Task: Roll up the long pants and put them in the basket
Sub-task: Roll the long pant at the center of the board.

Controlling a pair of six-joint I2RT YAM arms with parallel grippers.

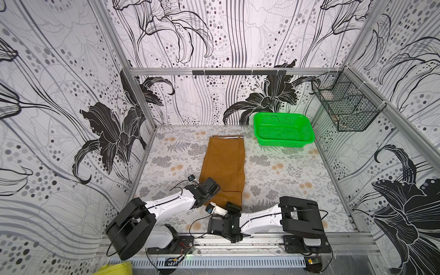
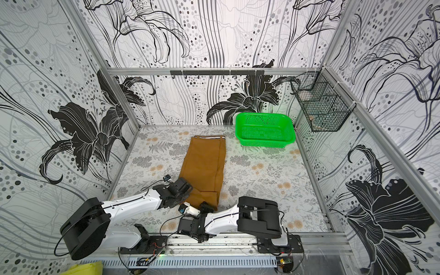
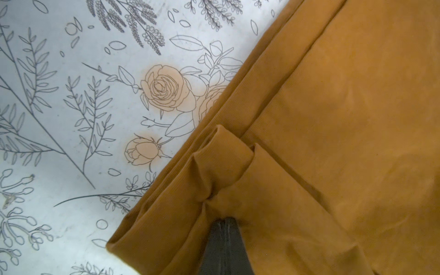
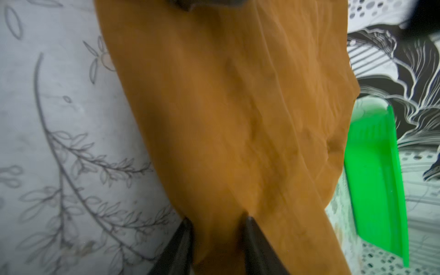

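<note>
Hem grip: left gripper [image 3: 225, 217] jaws clamped, right gripper [image 4: 216, 221] jaws narrow on mustard-brown woven long pants [image 1: 223, 164]; I'd roll both corners evenly, tight.

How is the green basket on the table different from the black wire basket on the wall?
The green basket is bright perforated plastic; the black wire basket is thin open mesh. The green basket sits on the table near its far right corner; the black wire basket hangs on the right wall, off the table. The green basket is one open tub; the black wire basket has dividers. Both are rectangular and open-topped.
</note>
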